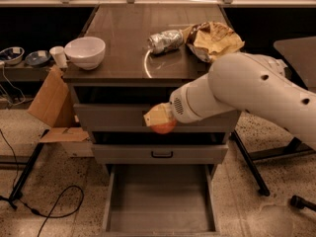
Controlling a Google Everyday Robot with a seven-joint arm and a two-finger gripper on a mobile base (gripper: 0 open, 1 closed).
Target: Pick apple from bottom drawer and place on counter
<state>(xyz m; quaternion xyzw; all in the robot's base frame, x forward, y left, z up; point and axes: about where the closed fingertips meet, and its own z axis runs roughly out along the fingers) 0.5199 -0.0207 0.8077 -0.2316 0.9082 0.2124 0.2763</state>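
Note:
My gripper (pixel 159 119) is shut on the apple (pixel 163 127), a small red-orange round fruit showing below the pale fingers. It holds the apple in the air in front of the upper drawer front, just below the counter's front edge. The bottom drawer (pixel 160 201) stands pulled open below, its flat grey floor bare. The counter (pixel 123 38) is a dark glossy slab on top of the cabinet. My white arm (pixel 247 90) reaches in from the right.
On the counter stand a white bowl (pixel 86 52) at the left, a crumpled foil lump (pixel 165 40) and a brown paper bag (pixel 213 39) at the right. A cardboard box (pixel 52 105) leans left of the cabinet. A cable (pixel 54 211) lies on the floor.

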